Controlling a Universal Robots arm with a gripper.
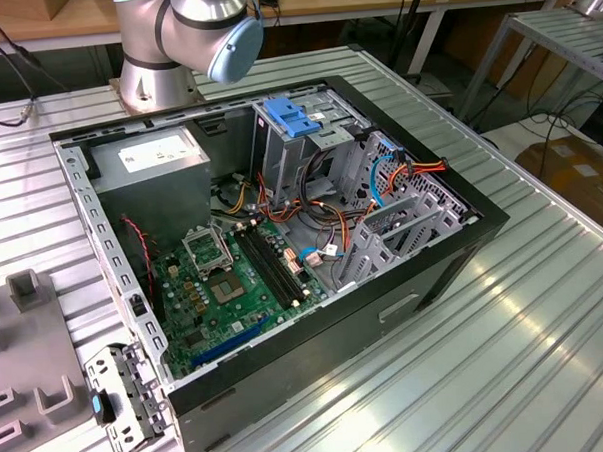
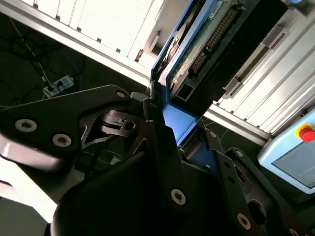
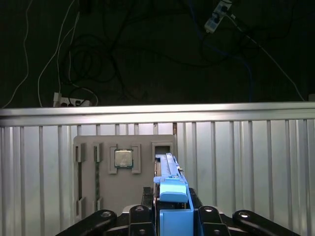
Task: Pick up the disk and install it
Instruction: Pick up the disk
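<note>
In both wrist views my gripper is shut on the disk, held on edge between the two dark fingers. Blue plastic rails run along the disk's sides. In the second wrist view the disk shows its green circuit-board underside and connector pins, sticking out beyond the gripper. It hangs in the air above the ribbed metal table, over a grey fixture plate. The open computer case lies on its side in the exterior view, with its metal drive cage at the exterior view's right.
A processor chip rests in a recess of the fixture plate. Inside the case are the green motherboard, a grey power supply box, orange cables and a blue ribbed latch piece. The arm's base stands behind the case.
</note>
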